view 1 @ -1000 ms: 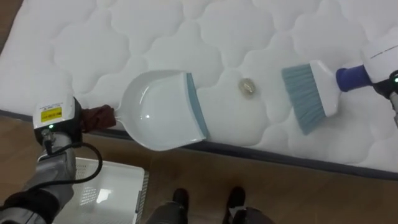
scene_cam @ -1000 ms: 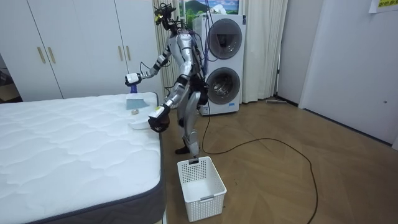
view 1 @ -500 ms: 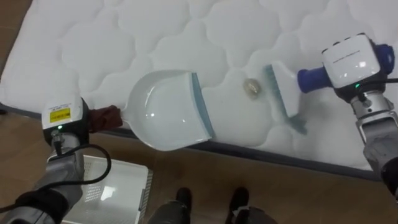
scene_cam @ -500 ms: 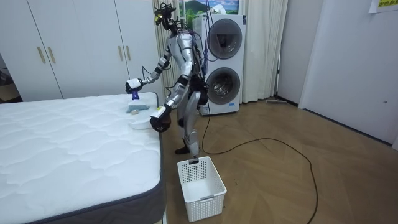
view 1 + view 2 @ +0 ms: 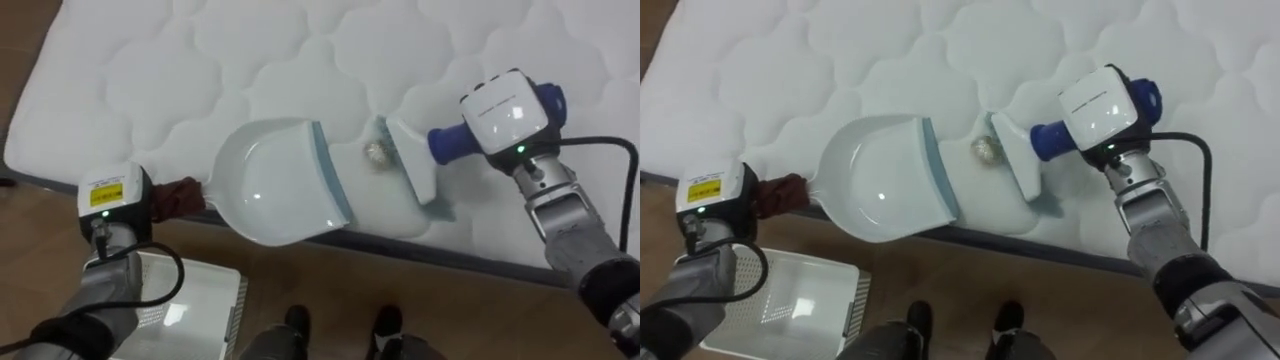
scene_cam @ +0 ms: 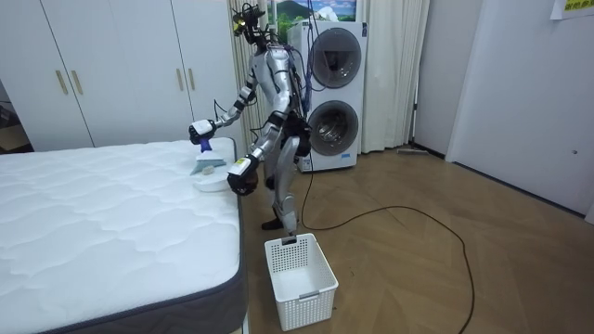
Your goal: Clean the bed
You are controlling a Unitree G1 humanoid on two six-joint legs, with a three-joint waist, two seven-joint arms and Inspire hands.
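White quilted bed (image 5: 250, 60), left hand (image 5: 115, 195) apparently gripping dustpan (image 5: 275, 180), right hand (image 5: 505, 110) gripping brush (image 5: 412, 170), small scrap (image 5: 376, 152) between them

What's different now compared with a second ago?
The brush swept left across the mattress, reaching the small scrap and nudging it nearer the lip of the dustpan. The dustpan stayed at the mattress edge, the white basket below it.

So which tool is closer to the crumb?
The brush: its bristles sit right beside the crumb, while the dustpan lies a gap away on the other side.
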